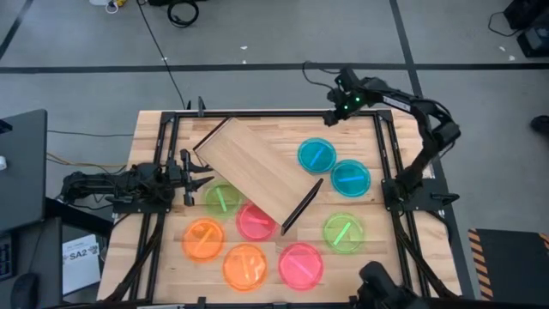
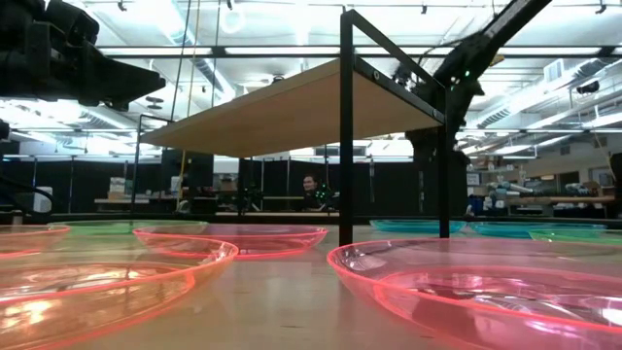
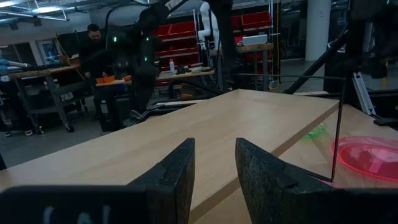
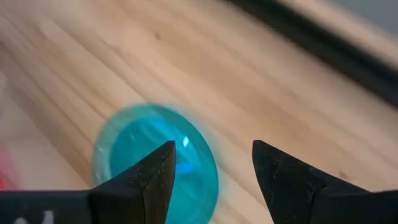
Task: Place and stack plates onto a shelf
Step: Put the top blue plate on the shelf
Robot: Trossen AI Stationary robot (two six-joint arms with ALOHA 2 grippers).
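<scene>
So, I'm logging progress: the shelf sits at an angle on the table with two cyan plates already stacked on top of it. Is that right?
Not quite. The shelf does sit at an angle, but in the high view nothing lies on it. The two cyan plates lie side by side on the table beside it, near the right claw.

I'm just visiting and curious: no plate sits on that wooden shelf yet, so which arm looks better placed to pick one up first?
Probably the right. Its open gripper hangs above the table's far edge, close to a cyan plate that shows in its wrist view. The left gripper is open too, but points at the shelf itself.
</scene>
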